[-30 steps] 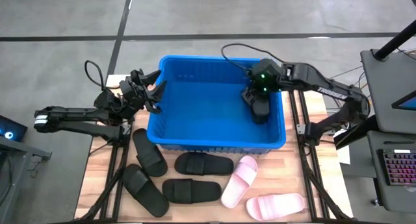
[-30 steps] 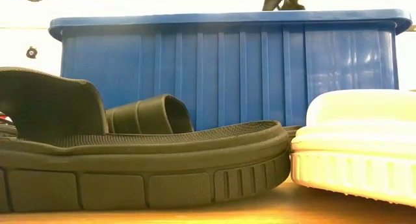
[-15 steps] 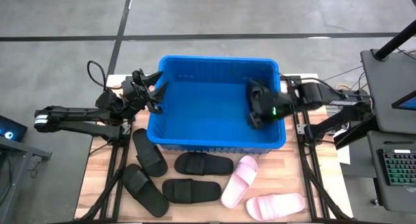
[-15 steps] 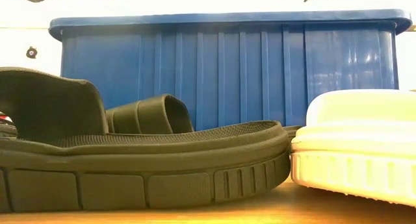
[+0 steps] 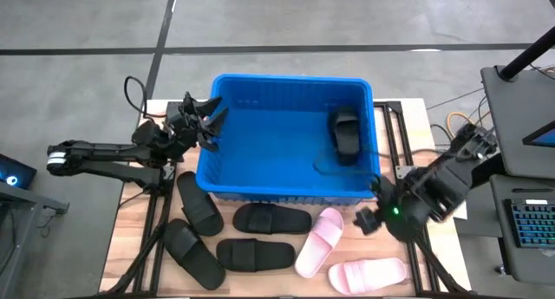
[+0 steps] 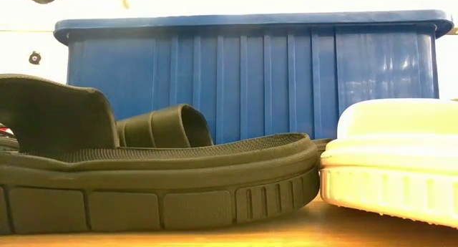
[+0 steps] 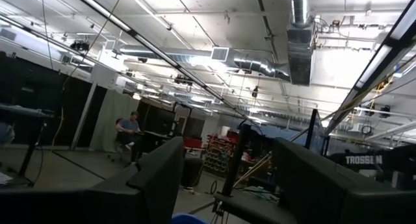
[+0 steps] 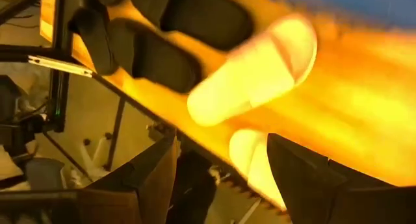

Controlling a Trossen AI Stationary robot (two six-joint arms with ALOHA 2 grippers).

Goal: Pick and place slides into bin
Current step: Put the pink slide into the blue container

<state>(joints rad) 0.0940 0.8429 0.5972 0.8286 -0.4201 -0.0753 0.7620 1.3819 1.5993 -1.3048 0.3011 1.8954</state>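
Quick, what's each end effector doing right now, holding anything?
Left end effector: open, empty, by the bin's left rim.
Right end effector: open, empty, above the pink slides.

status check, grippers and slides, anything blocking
Right gripper open, empty, over the table near the pink slides. Left gripper open, at the bin left rim. One black slide in the bin, six on the table. Nothing blocking.
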